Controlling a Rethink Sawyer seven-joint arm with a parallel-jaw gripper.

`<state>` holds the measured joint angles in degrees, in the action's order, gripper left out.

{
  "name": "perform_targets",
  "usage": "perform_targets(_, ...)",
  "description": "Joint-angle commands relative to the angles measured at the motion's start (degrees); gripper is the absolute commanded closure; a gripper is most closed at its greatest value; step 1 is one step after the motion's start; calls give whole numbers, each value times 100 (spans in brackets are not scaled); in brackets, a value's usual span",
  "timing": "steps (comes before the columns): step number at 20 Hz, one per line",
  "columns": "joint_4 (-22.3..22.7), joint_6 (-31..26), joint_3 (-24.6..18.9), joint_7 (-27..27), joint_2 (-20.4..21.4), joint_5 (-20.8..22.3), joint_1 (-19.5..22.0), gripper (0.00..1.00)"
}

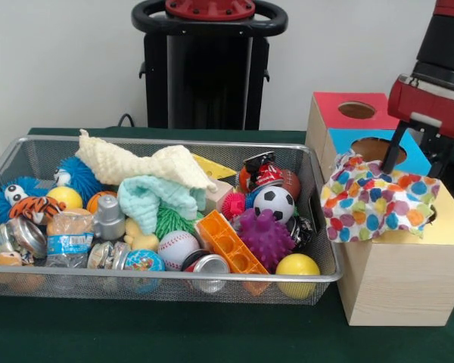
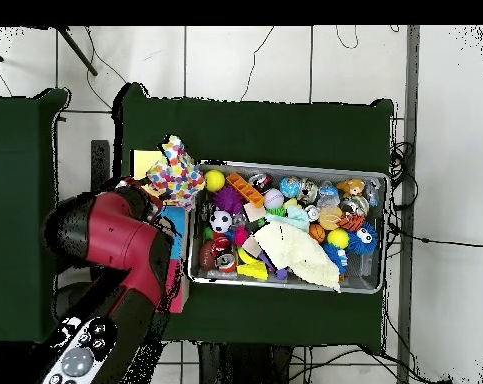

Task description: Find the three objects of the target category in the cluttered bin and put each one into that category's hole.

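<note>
Currently the gripper (image 1: pixel 416 155) hangs over the yellow-faced box (image 1: pixel 397 280), its dark fingers (image 1: pixel 394 148) spread apart and released, the tips just above a spotted cloth (image 1: pixel 378 198). That cloth lies heaped on the box top and drapes over the front-left corner, so it covers where that category's hole should be; the hole itself is hidden. Judgement: cloth is let go but not yet through the hole, bunched fabric being too broad to drop on its own; a push down may be needed. Blue-faced box (image 1: pixel 408 155) and red-faced box (image 1: pixel 340 106) stand behind, holes open. On the green table (image 1: pixel 136 333) the cluttered bin (image 1: pixel 174 280) sits just beside the boxes, cream knitted cloth (image 1: pixel 136 162) and mint fluffy cloth (image 1: pixel 155 197) topping the toys. No other spotted cloth shows; any left are probably buried
</note>
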<state>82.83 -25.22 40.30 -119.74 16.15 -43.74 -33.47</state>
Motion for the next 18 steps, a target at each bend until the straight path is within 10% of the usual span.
perform_targets(1, -216, -714, -125, -1994, -271, -28, -28, 0)
perform_targets(18, -180, -1124, 417, -1965, 260, 243, -34, 0)
